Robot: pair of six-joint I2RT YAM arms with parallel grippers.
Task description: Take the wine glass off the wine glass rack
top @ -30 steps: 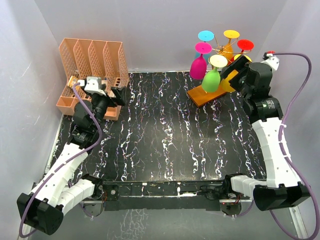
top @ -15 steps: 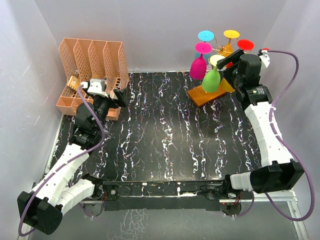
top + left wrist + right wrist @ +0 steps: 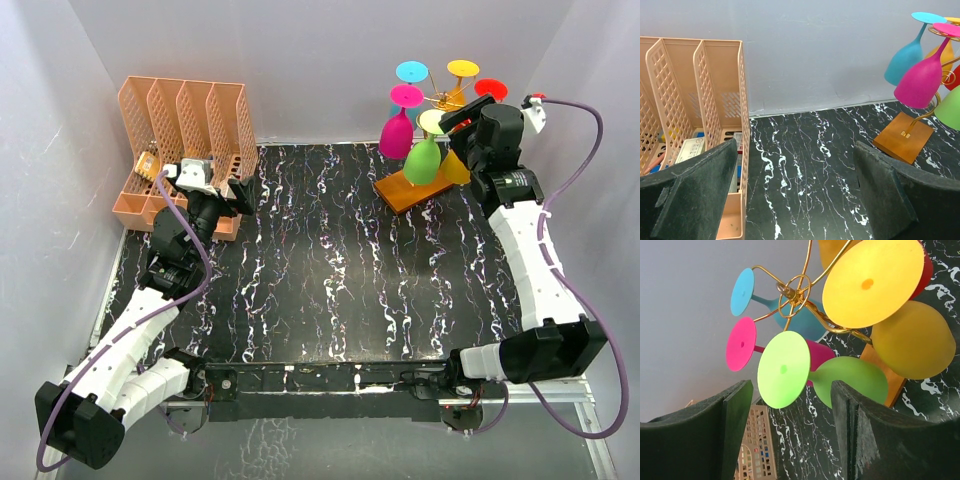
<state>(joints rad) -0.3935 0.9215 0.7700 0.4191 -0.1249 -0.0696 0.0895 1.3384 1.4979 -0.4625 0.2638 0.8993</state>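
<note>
Over the marbled table (image 3: 330,280), the right claw (image 3: 790,390) stands open beside the green wine glass (image 3: 855,382), empty.

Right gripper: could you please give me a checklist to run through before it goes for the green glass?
1. Right gripper open: ok.
2. Green glass hanging on the rack: ok.
3. Its stem lined up between the fingers: ok.
4. Fingers far enough in to reach the stem: cannot tell.
5. Clearance from the yellow glass: cannot tell.
6. Left gripper open, away by the organizer: ok.
</note>
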